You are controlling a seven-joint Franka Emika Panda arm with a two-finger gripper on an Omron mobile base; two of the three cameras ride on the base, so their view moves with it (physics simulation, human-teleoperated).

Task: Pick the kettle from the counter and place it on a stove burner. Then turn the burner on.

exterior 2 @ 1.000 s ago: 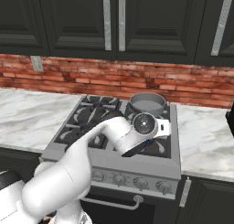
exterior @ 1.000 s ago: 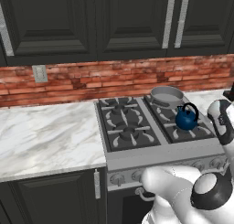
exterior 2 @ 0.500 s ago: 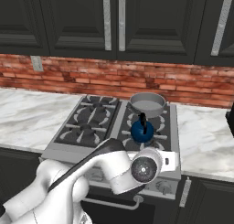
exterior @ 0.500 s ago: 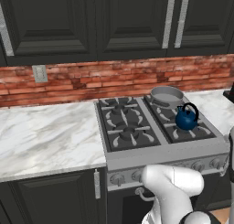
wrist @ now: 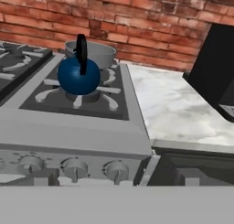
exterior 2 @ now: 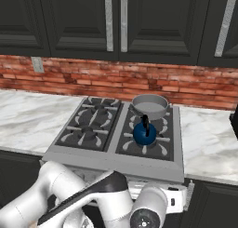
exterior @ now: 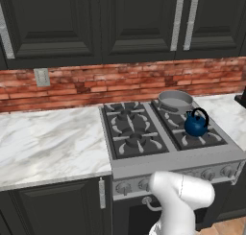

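The small blue kettle (exterior: 196, 124) (exterior 2: 144, 134) (wrist: 78, 76) stands upright on the front right stove burner (exterior: 202, 139) (exterior 2: 145, 149) (wrist: 87, 98), its black handle arched above it. Nothing touches it. My arm is folded low in front of the stove, and my gripper (exterior 2: 181, 197) hangs by the stove's right front corner, at the level of the control knobs (wrist: 73, 166). It is open and holds nothing; its fingertips are hidden. The white marble counter (exterior: 48, 138) (wrist: 178, 109) lies on both sides of the cooktop.
A grey metal pan (exterior: 175, 100) (exterior 2: 149, 106) (wrist: 93, 51) sits on the back right burner, just behind the kettle. A dark appliance (wrist: 215, 67) (exterior 2: 234, 122) stands on the right counter. A brick wall and dark cabinets close off the back.
My arm has swung down from above the right burners to low in front of the stove. The kettle has stayed on its burner.
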